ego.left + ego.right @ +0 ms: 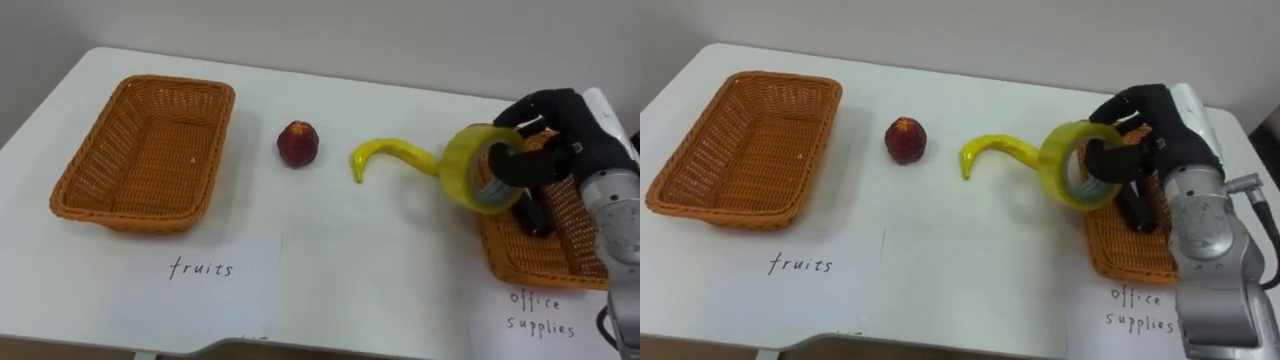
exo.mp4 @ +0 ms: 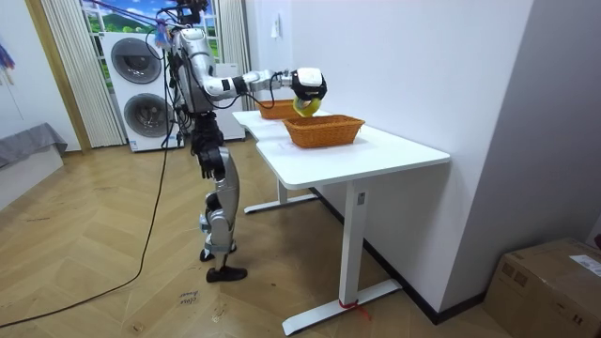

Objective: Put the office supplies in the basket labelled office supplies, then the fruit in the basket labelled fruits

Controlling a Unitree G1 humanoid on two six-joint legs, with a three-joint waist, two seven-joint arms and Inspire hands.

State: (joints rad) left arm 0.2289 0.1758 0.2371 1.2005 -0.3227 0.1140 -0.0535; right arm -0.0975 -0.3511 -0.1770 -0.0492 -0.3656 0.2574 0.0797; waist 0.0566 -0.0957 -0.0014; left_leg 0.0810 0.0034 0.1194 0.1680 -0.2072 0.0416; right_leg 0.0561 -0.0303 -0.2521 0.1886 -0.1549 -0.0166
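The right hand [image 1: 562,135], black-fingered, is curled round a yellow tape roll [image 1: 478,168]: the thumb passes through the roll's hole and the other fingers wrap over its outer rim, so the grip is closed on it. The roll stands on edge, tilted, with its open centre turned toward the camera. It hangs over the left rim of the right basket [image 1: 520,262], a wicker tray at the table's right end. In the room view the hand [image 2: 309,81] is raised above that basket [image 2: 324,131], with the roll [image 2: 302,106] below the palm and clear of the wicker. Inside the right basket, just under the hand, lies 1 dark object [image 1: 531,216], too hidden to name. A sheet of paper with handwriting [image 1: 541,315] lies in front of this basket. Just left of the roll a banana [image 1: 392,153] lies on the white table [image 1: 350,260], its thick end running up to the roll's edge; whether they touch I cannot tell. Further left sits 1 red round fruit [image 1: 298,143], apart from the banana. Beyond it, at the table's left end, is the left basket [image 1: 100,160], with a second handwritten sheet [image 1: 205,270] before it. In the room view the robot stands upright at the table's long side, on the room view's left, its right arm stretched out over the tabletop. 2 stacked washing machines [image 2: 141,89] stand behind it, and a cardboard box [image 2: 554,282] sits on the floor at the room view's right.
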